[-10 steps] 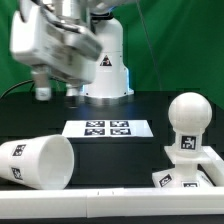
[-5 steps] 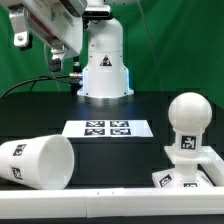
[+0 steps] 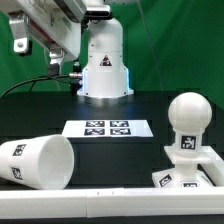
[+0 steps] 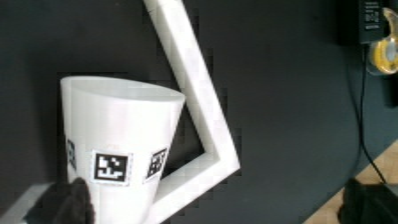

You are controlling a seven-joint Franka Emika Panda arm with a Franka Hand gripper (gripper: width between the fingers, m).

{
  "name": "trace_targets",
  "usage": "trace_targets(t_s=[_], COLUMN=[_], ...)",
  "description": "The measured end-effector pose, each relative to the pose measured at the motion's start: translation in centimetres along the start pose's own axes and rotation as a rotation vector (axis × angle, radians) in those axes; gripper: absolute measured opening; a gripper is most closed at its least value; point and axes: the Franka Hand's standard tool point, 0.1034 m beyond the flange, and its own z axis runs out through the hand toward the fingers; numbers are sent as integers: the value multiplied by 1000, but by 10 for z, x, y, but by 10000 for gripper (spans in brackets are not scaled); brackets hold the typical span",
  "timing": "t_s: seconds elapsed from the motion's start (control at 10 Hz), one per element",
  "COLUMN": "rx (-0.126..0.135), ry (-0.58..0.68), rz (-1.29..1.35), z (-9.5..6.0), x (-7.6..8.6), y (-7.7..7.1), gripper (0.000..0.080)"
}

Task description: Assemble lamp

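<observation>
Evidently early: shade [image 3: 37, 162] on its side beside marker board [image 3: 106, 129]; bulb [image 3: 189, 113] seated upright in base [image 3: 190, 171], other side of board; gripper [image 3: 22, 44] spread, empty, raised; shade unmounted

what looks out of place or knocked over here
The shade lies tipped on its side at the exterior view's left, open mouth facing sideways. The bulb stands upright at the right. Nothing looks damaged or spilled.
</observation>
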Motion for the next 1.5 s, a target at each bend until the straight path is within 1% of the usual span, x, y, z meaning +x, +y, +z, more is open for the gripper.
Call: trace_targets(t_s=[0.1, 0.2, 0.3, 0.4, 0.5, 0.6, 0.8, 0.9, 1.0, 1.1, 1.2, 1.3, 1.4, 1.5], rx=[-43, -103, -147, -172, -182, -176, -177, -161, -119, -98, -78, -46, -15, -13], ry=[-10, -14, -26, -38, -47, -43, -46, -40, -14, 7, 1, -1, 40, 78], rz=[-9, -53, -206, -342, -418, -458, -486, -489, -437, -383, -354, -317, -297, -311], z=[11, 27, 33, 38, 39, 39, 40, 39, 36, 34, 27, 16, 9, 13], x=[4, 9, 4, 0, -2, -2, -1, 6, 28, 39, 36, 28, 23, 21], y=[12, 28, 34, 38, 41, 40, 41, 39, 35, 36, 28, 16, 10, 13], gripper=[698, 698, 698, 698, 698, 698, 698, 698, 698, 698, 698, 698, 698, 698])
